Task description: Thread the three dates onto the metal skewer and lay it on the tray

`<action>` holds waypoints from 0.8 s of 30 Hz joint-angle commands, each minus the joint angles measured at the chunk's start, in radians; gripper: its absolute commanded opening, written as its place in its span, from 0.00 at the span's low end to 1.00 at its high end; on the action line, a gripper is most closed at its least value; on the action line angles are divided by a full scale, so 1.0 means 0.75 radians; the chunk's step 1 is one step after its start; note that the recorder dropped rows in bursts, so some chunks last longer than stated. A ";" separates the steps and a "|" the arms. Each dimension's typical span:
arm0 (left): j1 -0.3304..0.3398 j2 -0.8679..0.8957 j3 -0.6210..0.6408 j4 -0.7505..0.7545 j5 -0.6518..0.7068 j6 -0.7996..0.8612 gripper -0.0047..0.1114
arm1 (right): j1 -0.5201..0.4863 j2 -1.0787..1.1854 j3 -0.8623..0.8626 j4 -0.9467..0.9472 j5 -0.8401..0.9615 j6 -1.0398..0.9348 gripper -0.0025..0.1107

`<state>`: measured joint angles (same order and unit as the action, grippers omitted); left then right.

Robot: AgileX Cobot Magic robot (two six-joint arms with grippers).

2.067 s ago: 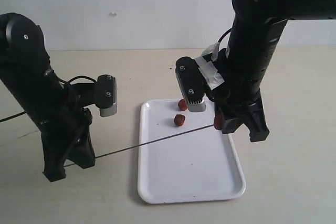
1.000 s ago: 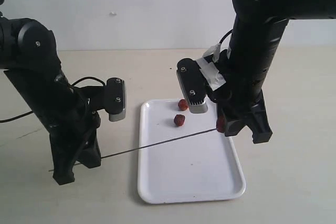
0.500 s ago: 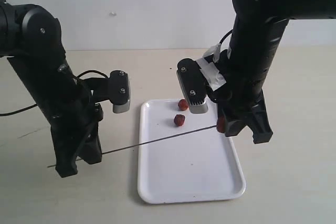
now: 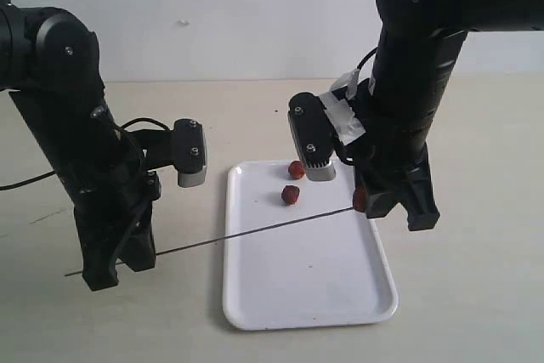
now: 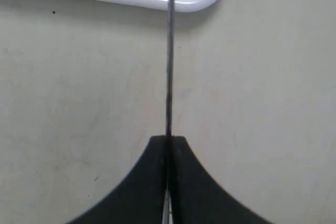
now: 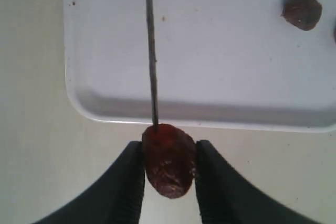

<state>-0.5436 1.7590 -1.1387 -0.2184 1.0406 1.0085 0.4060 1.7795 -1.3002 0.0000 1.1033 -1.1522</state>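
Just off the rim of the tray [image 6: 94, 109], one date [image 6: 168, 163] sat pinched in the right gripper [image 6: 169, 150], the metal skewer [image 4: 255, 232] tip-first against it; the left gripper [image 5: 168, 142] clamped its far end. That thin rod could flex and skid off.

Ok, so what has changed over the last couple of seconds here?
The left arm straightened up and shifted toward the tray, then eased back a little, carrying the skewer in the left gripper. The right gripper stayed put, clamped on a date at the skewer's tip. The other two dates have not moved.
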 commanded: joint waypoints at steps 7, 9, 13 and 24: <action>-0.007 -0.002 -0.010 -0.009 -0.008 -0.013 0.04 | 0.003 -0.011 0.006 0.028 0.000 0.007 0.31; -0.007 -0.002 -0.015 -0.026 -0.010 -0.005 0.04 | 0.003 -0.011 0.006 0.034 0.000 0.007 0.31; -0.007 -0.002 -0.045 -0.081 -0.010 0.008 0.04 | 0.003 -0.011 0.006 0.036 0.006 0.007 0.31; -0.010 -0.002 -0.057 -0.086 0.031 0.008 0.04 | 0.132 -0.011 0.006 -0.013 -0.082 0.016 0.31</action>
<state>-0.5436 1.7590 -1.1727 -0.2654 1.0496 1.0162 0.4766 1.7795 -1.3002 0.0000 1.0732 -1.1478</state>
